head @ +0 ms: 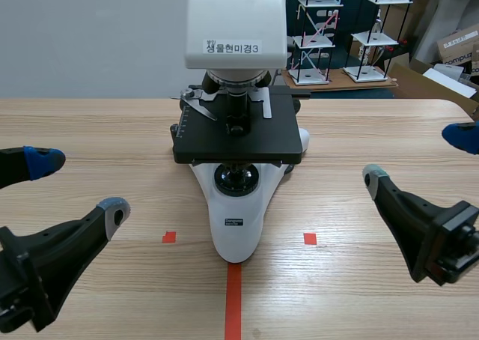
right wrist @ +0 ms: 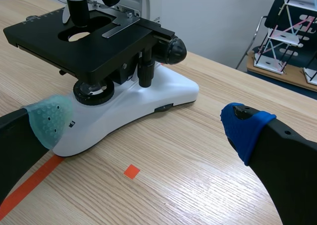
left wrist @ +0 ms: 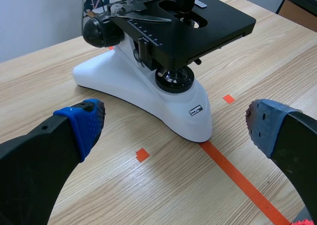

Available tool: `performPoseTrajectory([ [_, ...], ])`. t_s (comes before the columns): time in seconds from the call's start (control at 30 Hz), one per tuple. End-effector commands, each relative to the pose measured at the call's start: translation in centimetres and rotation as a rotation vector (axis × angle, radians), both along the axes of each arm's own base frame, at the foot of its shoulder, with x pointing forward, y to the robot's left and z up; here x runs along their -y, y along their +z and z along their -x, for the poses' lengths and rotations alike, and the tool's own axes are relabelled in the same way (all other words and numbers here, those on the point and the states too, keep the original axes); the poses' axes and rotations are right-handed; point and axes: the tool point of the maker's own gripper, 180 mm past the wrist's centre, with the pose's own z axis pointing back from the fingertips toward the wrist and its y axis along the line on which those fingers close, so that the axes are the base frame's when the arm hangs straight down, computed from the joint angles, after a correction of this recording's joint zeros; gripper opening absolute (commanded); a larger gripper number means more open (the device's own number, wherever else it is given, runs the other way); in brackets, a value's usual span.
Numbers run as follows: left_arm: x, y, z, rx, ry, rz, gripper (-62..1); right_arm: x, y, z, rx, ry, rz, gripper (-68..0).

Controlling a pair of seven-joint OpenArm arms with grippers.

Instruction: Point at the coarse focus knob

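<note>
We logged coarse focus knob [right wrist: 171, 49] on microscope [head: 236, 220] flank. Left gripper [head: 78, 184], right gripper [head: 416, 156] sat either side of microscope, jaws apart, empty. We judged pointing not yet begun.

Wood table [head: 112, 130] w/ white shelf racks [head: 372, 37] & cardboard box [head: 458, 44] behind, far right.

Looked like a lab or a teaching room for science. Held a black-and-white microscope [head: 236, 231] with a printed label [head: 233, 47] on its head, set on a pale wooden table [head: 90, 130] marked with orange-red tape [head: 233, 302]. Showed, beyond the table's far edge, tiered stick models [head: 314, 37] on a low wooden board [head: 340, 81], cardboard boxes [head: 458, 44] and a plain pale wall [head: 90, 33].
</note>
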Motion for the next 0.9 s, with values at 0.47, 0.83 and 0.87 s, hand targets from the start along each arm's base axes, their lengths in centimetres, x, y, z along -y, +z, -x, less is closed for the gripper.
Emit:
performPoseTrajectory([
  [0.47, 0.2, 0.8, -0.1, 0.023, -0.001, 0.019, -0.7, 0.8, 6.4, -4.5, 0.238, 0.084, 0.154, -45.8],
  [0.83, 0.2, 0.8, -0.1, 0.023, -0.001, 0.019, -0.7, 1.4, 8.1, -9.6, 0.328, 0.136, 0.244, -65.8],
  [0.87, 0.2, 0.8, -0.1, 0.023, -0.001, 0.019, -0.7, 1.4, 8.2, -10.1, 0.33, 0.142, 0.253, -65.8],
])
